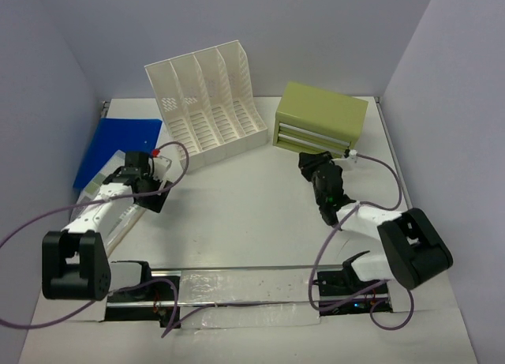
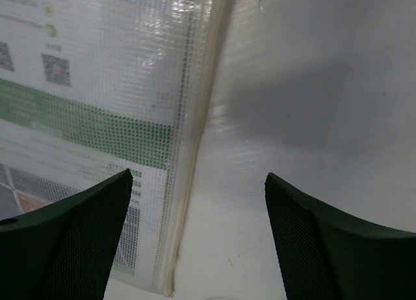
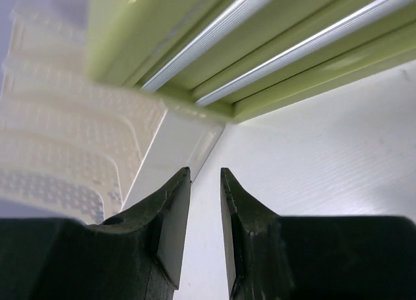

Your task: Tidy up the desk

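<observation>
1. Along the left edge of the desk (image 1: 252, 214), toward its far-left corner, you have a blue folder (image 1: 118, 147) lying by the wall.
2. Just nearer on that same edge, a clear mesh pouch (image 2: 97, 105) with printed sheets inside lies flat beneath your left arm.
3. Your left gripper (image 2: 198, 176) hangs low over the pouch's zipped right border. Its fingers (image 2: 71, 241) are spread wide, one above the pouch and the other above bare desk, and they grip nothing.
4. At the far edge, left of the middle, a white slotted file rack (image 1: 209, 103) stands upright.
5. Toward the far-right corner sits an olive-green drawer box (image 1: 319, 119), its silver handles facing the near edge.
6. Your right gripper (image 3: 205, 173) points at the lower front of that box, close to it but apart. Its jaws stand a narrow gap apart with nothing between them.
7. The white desk carries all of this, running from the arm bases to the far wall.
</observation>
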You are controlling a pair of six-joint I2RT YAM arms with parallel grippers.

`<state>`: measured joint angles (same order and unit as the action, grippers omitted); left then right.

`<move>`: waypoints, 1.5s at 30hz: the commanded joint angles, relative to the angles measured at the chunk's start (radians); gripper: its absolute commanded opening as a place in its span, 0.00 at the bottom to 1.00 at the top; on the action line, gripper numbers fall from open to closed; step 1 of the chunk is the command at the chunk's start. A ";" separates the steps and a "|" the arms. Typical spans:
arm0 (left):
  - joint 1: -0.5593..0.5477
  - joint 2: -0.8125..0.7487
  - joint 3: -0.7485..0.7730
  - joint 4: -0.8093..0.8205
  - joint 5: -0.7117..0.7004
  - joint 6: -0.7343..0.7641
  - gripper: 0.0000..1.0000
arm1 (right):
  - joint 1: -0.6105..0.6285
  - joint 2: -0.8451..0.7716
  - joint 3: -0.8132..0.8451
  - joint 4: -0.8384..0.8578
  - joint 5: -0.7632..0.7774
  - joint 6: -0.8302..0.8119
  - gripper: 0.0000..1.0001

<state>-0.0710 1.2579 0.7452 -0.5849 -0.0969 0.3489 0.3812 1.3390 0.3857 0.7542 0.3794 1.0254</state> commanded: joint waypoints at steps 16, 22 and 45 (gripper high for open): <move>-0.118 0.420 0.031 0.407 -0.250 -0.028 0.78 | 0.277 -0.167 0.032 -0.177 0.383 -0.371 0.35; -0.118 0.438 0.019 0.412 -0.188 -0.037 0.07 | 0.330 -0.122 0.079 -0.185 0.427 -0.424 0.36; 0.038 -0.241 0.128 0.210 0.115 -0.259 0.00 | 0.716 0.238 0.427 0.100 0.114 -0.696 0.52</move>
<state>-0.0478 1.0927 0.8246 -0.2924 -0.1347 0.1745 1.0393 1.5072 0.6721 0.7072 0.6685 0.3877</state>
